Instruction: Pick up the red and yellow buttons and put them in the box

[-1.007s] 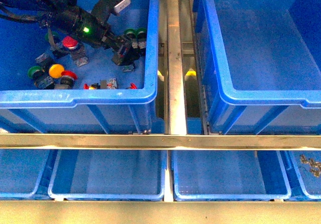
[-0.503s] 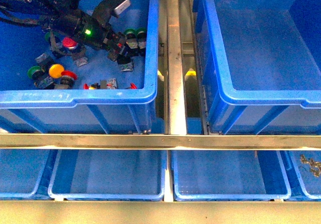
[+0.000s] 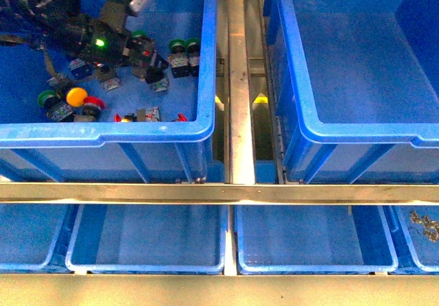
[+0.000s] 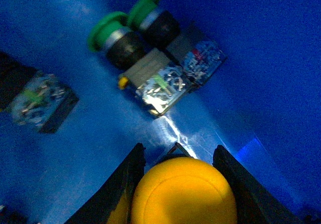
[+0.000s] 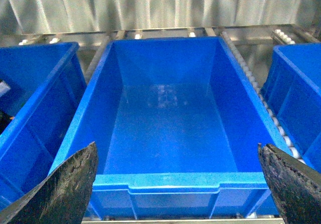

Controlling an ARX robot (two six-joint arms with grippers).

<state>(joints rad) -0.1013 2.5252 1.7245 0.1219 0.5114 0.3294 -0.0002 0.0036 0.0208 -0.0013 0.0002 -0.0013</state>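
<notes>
My left gripper (image 3: pixel 152 66) hangs inside the left blue bin (image 3: pixel 103 133), shut on a yellow button (image 4: pixel 183 194) whose domed cap fills the gap between its black fingers (image 4: pixel 131 171). Near that bin's front left lie another yellow button (image 3: pixel 77 96) and a red button (image 3: pixel 93 103). The box (image 3: pixel 370 133) is the large deep bin on the right, and nothing shows inside it. The right wrist view looks down into the box (image 5: pixel 170 181), with my right gripper (image 5: pixel 176 148) open above its near rim, nothing between its fingers. The right arm is out of the front view.
Two green-capped switches (image 4: pixel 125 30) lie side by side on the left bin's floor just beyond the held button, also seen as green switches (image 3: pixel 185 47). A metal rail (image 3: pixel 239 79) divides the two bins. Shallower blue trays (image 3: pixel 147 241) sit on the lower level.
My left arm has drawn back to the left across the bin, carrying the yellow button with it. It now covers the red button that showed beside it earlier.
</notes>
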